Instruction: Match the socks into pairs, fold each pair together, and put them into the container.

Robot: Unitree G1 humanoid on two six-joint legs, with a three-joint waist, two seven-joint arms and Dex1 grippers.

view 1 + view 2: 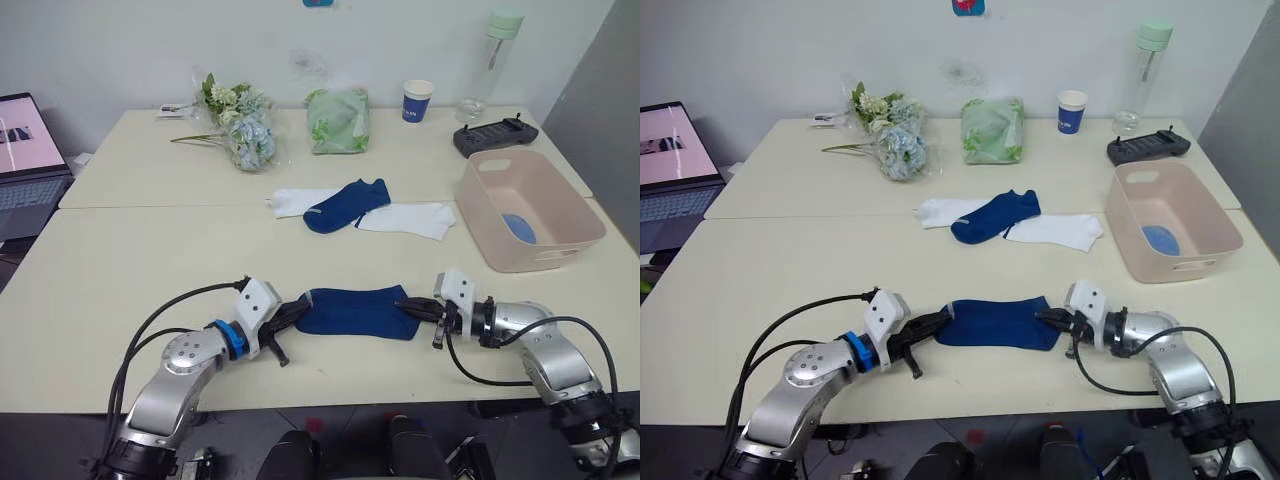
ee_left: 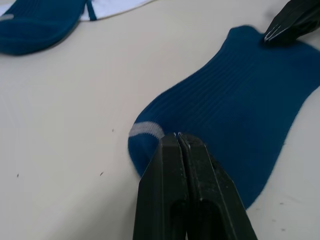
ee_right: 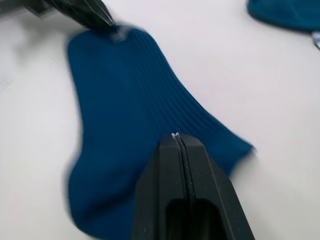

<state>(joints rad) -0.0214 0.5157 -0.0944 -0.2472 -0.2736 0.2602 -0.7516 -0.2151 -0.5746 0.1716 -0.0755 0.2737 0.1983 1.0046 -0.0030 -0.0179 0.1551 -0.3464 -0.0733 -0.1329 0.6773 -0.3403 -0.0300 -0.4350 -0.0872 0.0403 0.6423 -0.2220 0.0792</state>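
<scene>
Our left gripper (image 1: pixel 296 311) and right gripper (image 1: pixel 408 305) each pinch one end of the near dark navy ribbed fabric sock (image 1: pixel 355 311); we should lift both ends evenly.

Setting is reading as an office or lab workroom: two pale tables (image 1: pixel 150 300) are standing pushed together against a plain white wall (image 1: pixel 120 50). A laptop (image 1: pixel 28 165) is sitting open beside the tables, a handheld controller (image 1: pixel 495 135) lying on the far table.

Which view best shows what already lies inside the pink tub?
The left eye view: it looks down into the pink tub, where something light blue lies on the bottom. The right eye view shows the same, a little flatter.
</scene>
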